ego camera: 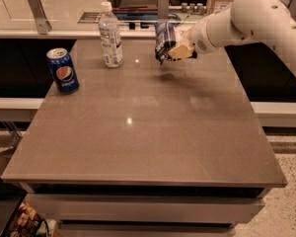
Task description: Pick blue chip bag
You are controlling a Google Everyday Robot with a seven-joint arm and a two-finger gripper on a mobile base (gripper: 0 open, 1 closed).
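Note:
The blue chip bag (164,40) is a small crumpled navy foil bag with white patches. It hangs in the air above the far middle of the brown table (143,127), clear of the surface, with its shadow below it. My gripper (173,48) is shut on the blue chip bag from the right side. The white arm (251,19) reaches in from the upper right.
A blue Pepsi can (63,70) stands near the table's left edge. A clear water bottle (110,36) stands at the far left of middle, left of the bag. A counter with a rail runs behind the table.

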